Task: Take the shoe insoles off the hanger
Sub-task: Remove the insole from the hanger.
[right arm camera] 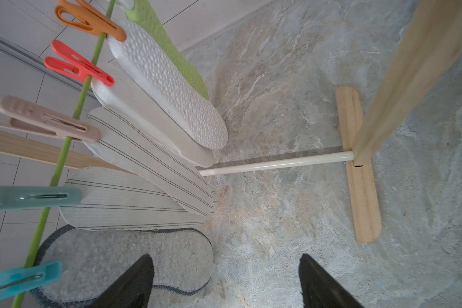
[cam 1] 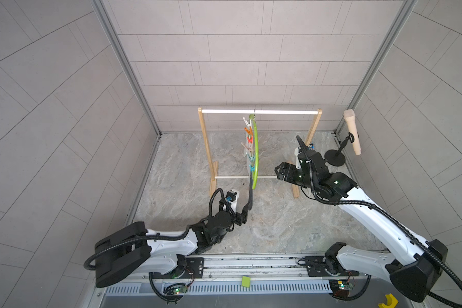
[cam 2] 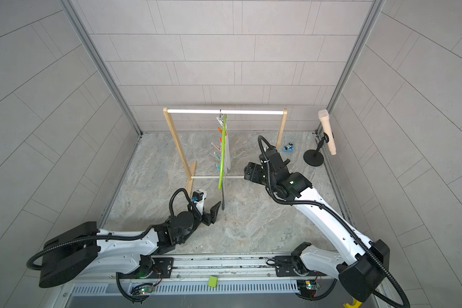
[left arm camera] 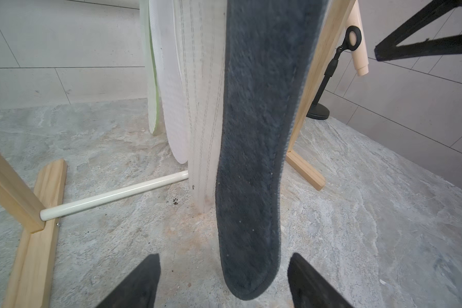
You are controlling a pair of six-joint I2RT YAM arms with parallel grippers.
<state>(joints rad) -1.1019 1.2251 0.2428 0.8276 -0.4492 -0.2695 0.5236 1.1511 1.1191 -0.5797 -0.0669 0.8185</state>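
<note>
The lime-green hanger [cam 1: 255, 154] hangs edge-on from the rack's top rod, with coloured clothespins [right arm camera: 78, 66] along it. Several shoe insoles hang from them: mint [right arm camera: 168, 48], white dotted [right arm camera: 171, 88], white striped [right arm camera: 134, 197] and a grey felt one with a dark edge [right arm camera: 123, 261]. In the left wrist view a dark blue-grey insole [left arm camera: 254, 160] hangs nearest. Its lower tip sits between the fingers of my open left gripper [left arm camera: 224, 280], with a gap on each side. My right gripper [right arm camera: 226, 280] is open beside the felt insole, and one finger overlaps it in view.
The wooden rack [cam 1: 206, 138] has feet on the stone floor and a low white rod [left arm camera: 112, 194] across it. A black stand with a pale wooden handle [cam 1: 352, 133] is at the back right. A small blue object [cam 2: 288, 147] lies by the rack's right leg.
</note>
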